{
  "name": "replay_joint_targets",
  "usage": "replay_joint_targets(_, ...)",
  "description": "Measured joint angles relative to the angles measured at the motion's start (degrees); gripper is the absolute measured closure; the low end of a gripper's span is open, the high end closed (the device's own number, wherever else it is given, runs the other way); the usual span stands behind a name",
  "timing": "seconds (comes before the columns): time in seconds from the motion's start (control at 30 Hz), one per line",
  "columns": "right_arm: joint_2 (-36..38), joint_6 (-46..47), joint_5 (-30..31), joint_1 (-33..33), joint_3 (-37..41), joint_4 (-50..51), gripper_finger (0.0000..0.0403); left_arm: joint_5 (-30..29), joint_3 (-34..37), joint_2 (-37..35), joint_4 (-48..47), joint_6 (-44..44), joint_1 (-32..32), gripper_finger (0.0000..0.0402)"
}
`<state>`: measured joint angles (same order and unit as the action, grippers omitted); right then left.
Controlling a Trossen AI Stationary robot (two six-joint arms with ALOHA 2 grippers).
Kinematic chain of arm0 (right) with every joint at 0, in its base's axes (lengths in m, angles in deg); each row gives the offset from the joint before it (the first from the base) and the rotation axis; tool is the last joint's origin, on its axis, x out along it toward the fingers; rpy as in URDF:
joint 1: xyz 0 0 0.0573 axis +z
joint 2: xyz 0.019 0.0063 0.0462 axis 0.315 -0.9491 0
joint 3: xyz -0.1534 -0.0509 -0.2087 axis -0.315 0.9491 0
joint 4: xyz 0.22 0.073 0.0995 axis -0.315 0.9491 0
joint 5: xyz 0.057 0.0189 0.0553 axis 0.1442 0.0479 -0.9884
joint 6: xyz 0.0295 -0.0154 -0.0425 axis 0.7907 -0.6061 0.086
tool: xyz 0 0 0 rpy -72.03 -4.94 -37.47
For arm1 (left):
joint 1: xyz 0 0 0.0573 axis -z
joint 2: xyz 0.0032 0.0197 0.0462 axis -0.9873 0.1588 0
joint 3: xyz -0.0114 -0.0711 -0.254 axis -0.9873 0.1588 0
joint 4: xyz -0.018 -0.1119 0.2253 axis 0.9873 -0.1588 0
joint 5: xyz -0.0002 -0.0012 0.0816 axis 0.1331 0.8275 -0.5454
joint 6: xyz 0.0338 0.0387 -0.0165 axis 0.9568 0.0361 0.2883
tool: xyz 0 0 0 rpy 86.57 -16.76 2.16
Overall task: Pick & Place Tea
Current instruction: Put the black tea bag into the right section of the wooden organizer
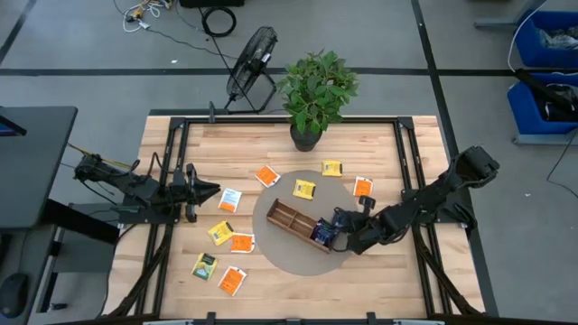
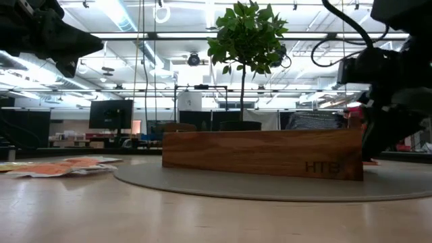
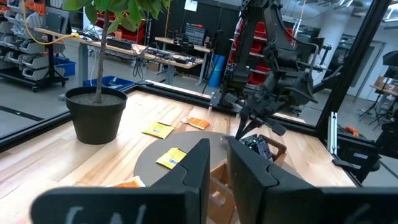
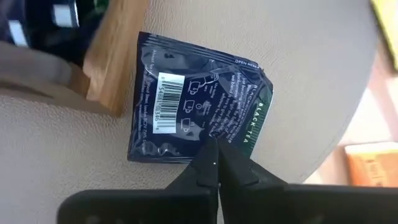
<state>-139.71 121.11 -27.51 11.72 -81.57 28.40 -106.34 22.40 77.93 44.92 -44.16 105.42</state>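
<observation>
The right gripper's (image 4: 216, 163) jaws are pinched fully together on the edge of a dark blue sachet (image 4: 196, 99) lying on the grey round mat (image 1: 280, 255), against the wooden tray's (image 1: 295, 221) end. The left gripper (image 1: 211, 191), jaws nearly closed and empty, waits near the desk's left edge. Most of the tea is left, I judge: about ten sachets (image 1: 231, 199) lie scattered across the desk.

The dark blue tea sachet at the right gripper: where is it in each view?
High: dark blue sachet at the wooden tray's near-right end.
Low: not visible.
Left wrist: by the tray's far end.
Right wrist: centre, pinched by the right gripper.
Shared landmark: the tray.
</observation>
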Motion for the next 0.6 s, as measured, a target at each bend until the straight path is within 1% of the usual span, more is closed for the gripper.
replay_joint_targets(0.13, 0.04, -1.33, 0.85, 0.01, -2.46, 2.51, 0.0403, 0.01, 0.00, 0.00, -0.02, 0.00, 0.00, 0.0344)
replay_joint_targets(0.4, 0.11, -0.28, 4.15, 0.01, -6.40, 14.57, 0.0403, 0.00, 0.00, 0.00, 0.07, -0.04, 0.00, 0.0344)
replay_joint_targets(0.6, 0.13, -0.54, 7.42, 0.01, -8.39, 18.48, 0.0403, -0.34, 0.00, 0.00, 0.77, -3.96, 0.00, 0.0344)
